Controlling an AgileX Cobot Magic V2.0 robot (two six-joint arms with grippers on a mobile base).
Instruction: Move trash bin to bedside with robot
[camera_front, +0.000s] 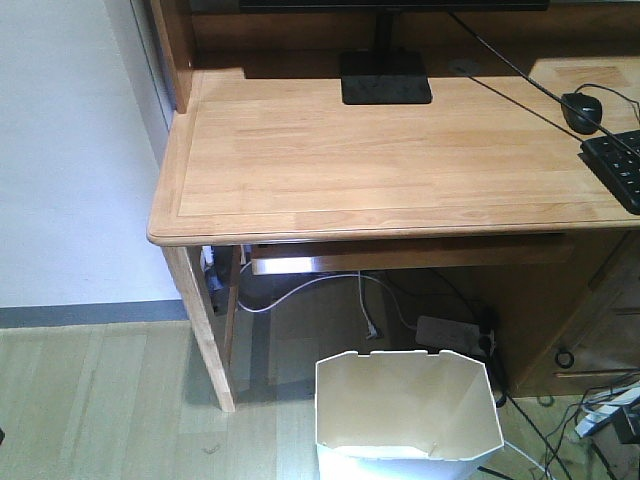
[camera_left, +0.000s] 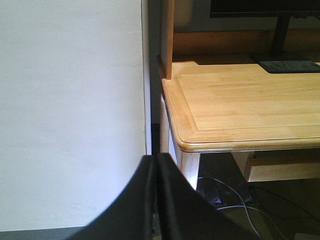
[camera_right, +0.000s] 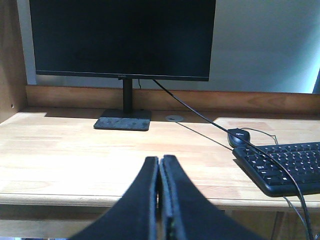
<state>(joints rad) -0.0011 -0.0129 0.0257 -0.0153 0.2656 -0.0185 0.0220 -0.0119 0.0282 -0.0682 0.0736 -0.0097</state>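
Trash bin (camera_front: 405, 400) upright on floor, near edge of view, below front of surface (camera_front: 400, 150). Left pincer (camera_left: 156, 157), right pincer (camera_right: 160, 159): fingers pressed together, nothing held. Bedside not visible. Recommended: open one pincer fully, clamp thin rim squarely, lift level.

Wooden desk (camera_front: 400, 150), black monitor (camera_right: 122, 37), keyboard (camera_right: 282, 165), mouse (camera_right: 239, 137), wood floor (camera_front: 100, 400)
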